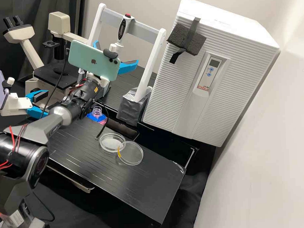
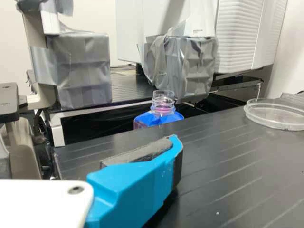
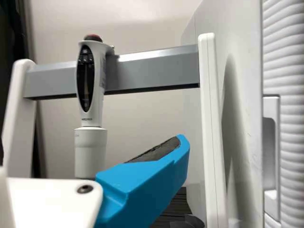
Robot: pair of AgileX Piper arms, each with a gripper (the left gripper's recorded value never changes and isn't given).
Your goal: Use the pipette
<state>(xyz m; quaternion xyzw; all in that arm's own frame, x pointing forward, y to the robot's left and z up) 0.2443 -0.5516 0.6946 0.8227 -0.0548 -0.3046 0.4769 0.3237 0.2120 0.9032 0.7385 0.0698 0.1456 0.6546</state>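
Nearest, a clear round dish (image 1: 130, 153) touches a second dish (image 1: 111, 141) on the black grooved bench (image 1: 151, 187), with a yellow mark where they meet. Just past them is a small clear bottle (image 1: 97, 111) of pink liquid, neck open, in a blue holder. The left gripper (image 1: 42, 103) sits off to the side, blue fingers apart, nothing in them. The right gripper (image 1: 116, 54) points up at the pipette (image 1: 122, 28), spread wide and empty too. The pipette is smooth white plastic with a red button and hangs on the grey bar of a white rack (image 1: 149, 31). The rack's feet are wrapped in crinkly grey tape (image 1: 130, 106). A ribbed white box (image 1: 243, 67) stands beside it, with a pale wall (image 1: 145, 7) behind.
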